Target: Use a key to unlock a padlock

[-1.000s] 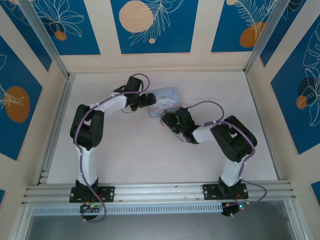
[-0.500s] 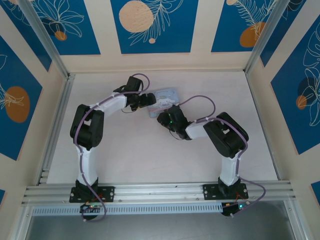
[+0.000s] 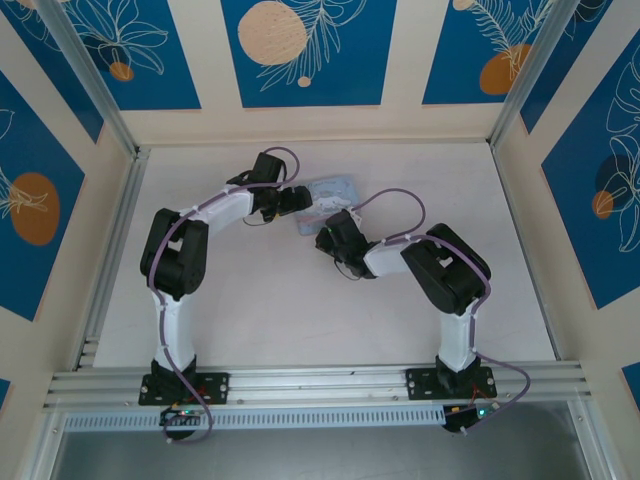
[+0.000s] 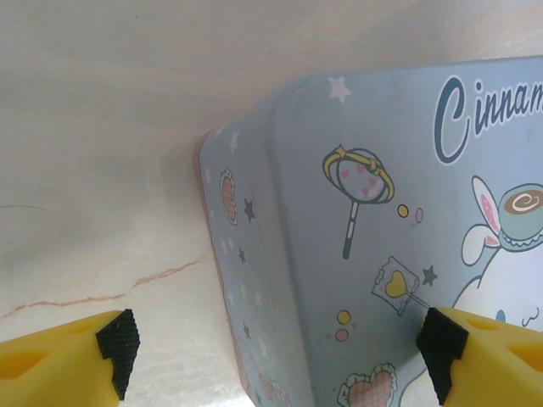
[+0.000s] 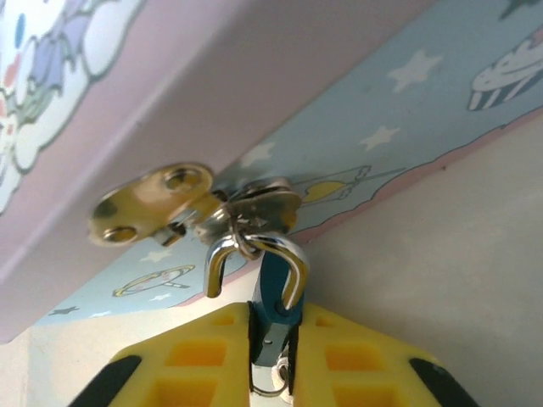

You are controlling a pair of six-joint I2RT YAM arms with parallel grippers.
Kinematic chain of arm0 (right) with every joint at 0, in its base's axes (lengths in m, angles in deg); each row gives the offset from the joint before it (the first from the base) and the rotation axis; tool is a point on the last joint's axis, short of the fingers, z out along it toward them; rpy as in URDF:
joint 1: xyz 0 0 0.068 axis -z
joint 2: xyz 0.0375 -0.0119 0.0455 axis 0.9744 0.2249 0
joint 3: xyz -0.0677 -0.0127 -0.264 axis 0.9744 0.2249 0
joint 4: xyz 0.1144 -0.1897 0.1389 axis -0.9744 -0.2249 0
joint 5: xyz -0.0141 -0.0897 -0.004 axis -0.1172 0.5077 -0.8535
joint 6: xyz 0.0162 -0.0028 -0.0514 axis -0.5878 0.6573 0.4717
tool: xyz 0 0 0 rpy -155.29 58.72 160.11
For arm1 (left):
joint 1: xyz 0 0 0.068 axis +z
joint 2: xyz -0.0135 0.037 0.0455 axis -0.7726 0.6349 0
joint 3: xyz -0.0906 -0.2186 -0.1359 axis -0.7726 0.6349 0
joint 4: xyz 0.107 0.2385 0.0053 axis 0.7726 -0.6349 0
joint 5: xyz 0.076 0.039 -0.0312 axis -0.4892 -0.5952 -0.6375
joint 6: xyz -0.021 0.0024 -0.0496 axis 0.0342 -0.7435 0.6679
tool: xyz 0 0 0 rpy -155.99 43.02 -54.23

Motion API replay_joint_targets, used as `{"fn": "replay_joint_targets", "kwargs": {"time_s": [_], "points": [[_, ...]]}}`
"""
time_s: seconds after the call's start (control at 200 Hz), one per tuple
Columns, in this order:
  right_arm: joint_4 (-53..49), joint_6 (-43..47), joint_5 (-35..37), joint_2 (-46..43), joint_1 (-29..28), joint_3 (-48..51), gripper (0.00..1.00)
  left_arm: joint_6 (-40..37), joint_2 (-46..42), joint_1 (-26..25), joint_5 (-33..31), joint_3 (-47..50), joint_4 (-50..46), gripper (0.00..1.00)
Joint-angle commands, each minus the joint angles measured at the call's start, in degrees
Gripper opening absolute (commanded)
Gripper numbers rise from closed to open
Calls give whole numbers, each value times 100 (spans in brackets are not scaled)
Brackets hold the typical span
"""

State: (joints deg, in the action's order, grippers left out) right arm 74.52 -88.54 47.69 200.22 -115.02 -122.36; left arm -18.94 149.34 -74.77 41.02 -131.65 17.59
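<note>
The padlock, small with a blue body, hangs from the brass hasp on the side of the pastel blue cartoon tin. My right gripper is shut on its body, yellow fingers on both flat sides. The silver shackle passes through the hasp loop, and its left end hangs free of the body. A thin wire ring shows below the padlock; the key is hidden. My left gripper stands open astride the tin's corner, its left pad over bare table.
From above, the tin lies mid-table between the left gripper and the right gripper. Frame posts and patterned walls close in the pale table on three sides, with open room toward the near edge.
The right gripper has moved left toward the tin's side and shut on the padlock. The tin turned slightly. The left arm has stayed put.
</note>
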Motion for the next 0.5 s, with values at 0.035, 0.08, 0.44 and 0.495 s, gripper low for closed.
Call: {"fn": "replay_joint_targets", "kwargs": {"time_s": [0.035,0.08,0.44,0.495], "points": [[-308,0,415,79,57,97,6,-94,399,-47,110,190,-871,87],[-258,-58,430,-30,77,180,5,-87,397,-51,110,205,-867,86],[134,-514,383,-862,392,826,0,9,392,-51,160,329,-780,85],[328,-744,272,-931,496,963,0,18,385,-51,168,356,-755,85]]}}
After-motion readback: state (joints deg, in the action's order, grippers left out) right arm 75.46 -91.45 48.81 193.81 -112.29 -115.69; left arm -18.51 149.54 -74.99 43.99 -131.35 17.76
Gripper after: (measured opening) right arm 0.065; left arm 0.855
